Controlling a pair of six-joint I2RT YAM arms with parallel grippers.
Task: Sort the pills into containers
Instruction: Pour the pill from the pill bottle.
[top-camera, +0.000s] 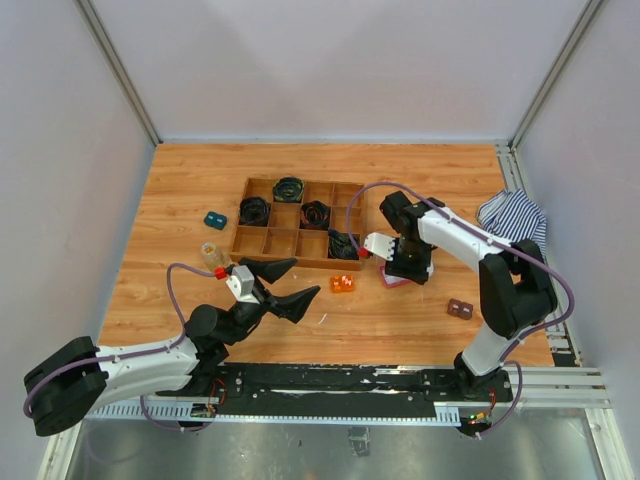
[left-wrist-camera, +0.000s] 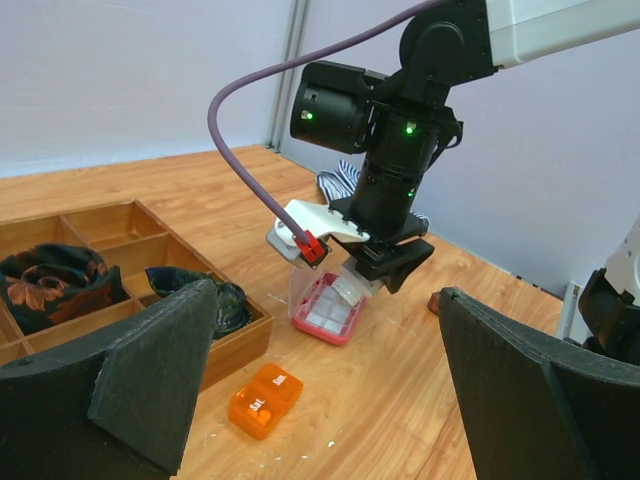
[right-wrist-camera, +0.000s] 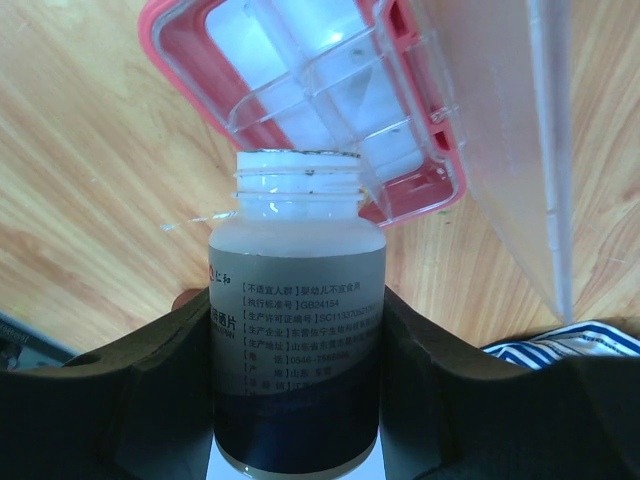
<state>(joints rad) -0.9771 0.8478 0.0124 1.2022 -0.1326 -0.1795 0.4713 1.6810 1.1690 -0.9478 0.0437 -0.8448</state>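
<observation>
My right gripper (right-wrist-camera: 297, 330) is shut on a small white bottle (right-wrist-camera: 297, 300) with a printed label. The bottle has no cap on, and its open mouth tips over the pink box (right-wrist-camera: 330, 110). The box lies on the table with its clear lid (right-wrist-camera: 500, 140) raised, showing white compartments. From above, the right gripper (top-camera: 405, 264) hangs over the pink box (top-camera: 392, 281), just right of the wooden tray. The left gripper (top-camera: 289, 287) is open and empty, hovering near the orange block (top-camera: 343, 283). A clear vial (top-camera: 211, 254) stands left of the tray. The pills are hidden.
The wooden compartment tray (top-camera: 300, 232) holds black coils. A teal piece (top-camera: 215, 220) lies to its left and a brown piece (top-camera: 460, 309) near the right arm. A striped cloth (top-camera: 511, 214) sits at the right edge. Seen from the left wrist, the orange block (left-wrist-camera: 265, 400) lies between the fingers (left-wrist-camera: 150, 380).
</observation>
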